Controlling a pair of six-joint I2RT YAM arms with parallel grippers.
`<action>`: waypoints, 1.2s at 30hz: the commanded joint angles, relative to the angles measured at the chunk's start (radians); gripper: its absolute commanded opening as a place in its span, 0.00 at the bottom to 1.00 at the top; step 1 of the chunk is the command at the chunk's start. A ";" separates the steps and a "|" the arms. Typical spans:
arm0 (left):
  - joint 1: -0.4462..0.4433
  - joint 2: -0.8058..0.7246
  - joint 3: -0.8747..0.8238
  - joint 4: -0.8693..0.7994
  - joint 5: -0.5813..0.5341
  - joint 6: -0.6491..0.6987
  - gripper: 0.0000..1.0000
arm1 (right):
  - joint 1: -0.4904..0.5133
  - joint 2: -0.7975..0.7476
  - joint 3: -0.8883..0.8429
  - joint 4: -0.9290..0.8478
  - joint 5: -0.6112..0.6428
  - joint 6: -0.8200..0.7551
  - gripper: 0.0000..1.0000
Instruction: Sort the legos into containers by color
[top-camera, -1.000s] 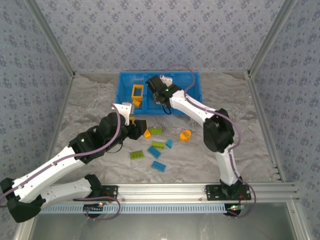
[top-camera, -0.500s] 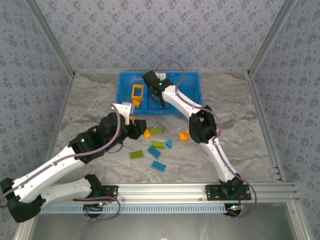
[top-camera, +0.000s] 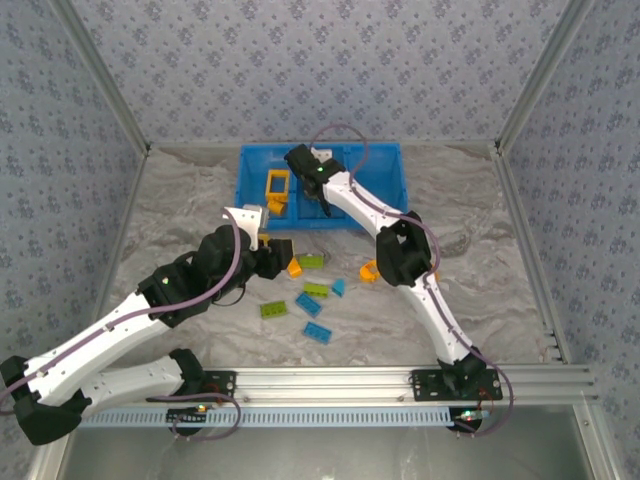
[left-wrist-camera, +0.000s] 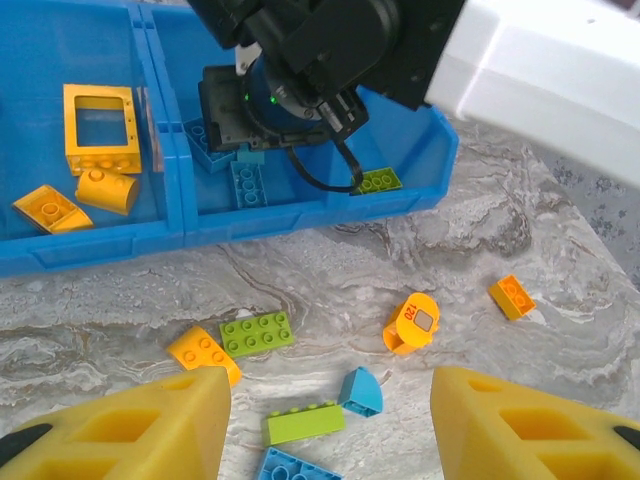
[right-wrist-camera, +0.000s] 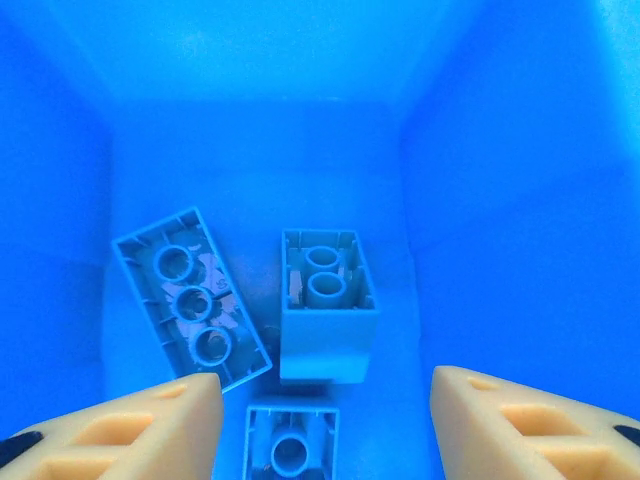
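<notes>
We held the right fingers (right-wrist-camera: 520, 420) spread and empty above the bin's middle compartment (right-wrist-camera: 250, 150), since the blue legos (right-wrist-camera: 325, 310) lay gathered there. The left fingers (left-wrist-camera: 130, 425) hung open over mixed legos (left-wrist-camera: 257, 332) on the bench (left-wrist-camera: 330, 260), probably to choose the next one.

"120" printed sideways on orange round brick (left-wrist-camera: 411, 326).

Lowest blue brick (right-wrist-camera: 291, 440) half off-frame
</notes>
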 joint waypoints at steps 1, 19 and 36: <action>-0.008 -0.022 0.009 -0.015 -0.035 -0.017 0.55 | 0.020 -0.139 0.013 -0.012 0.048 0.001 0.57; 0.179 0.089 -0.029 -0.243 0.039 -0.219 0.53 | 0.215 -1.086 -0.985 0.628 -0.088 -0.199 0.52; 0.216 0.740 0.140 -0.083 0.154 -0.551 0.64 | 0.316 -1.604 -1.600 0.563 -0.303 -0.084 0.68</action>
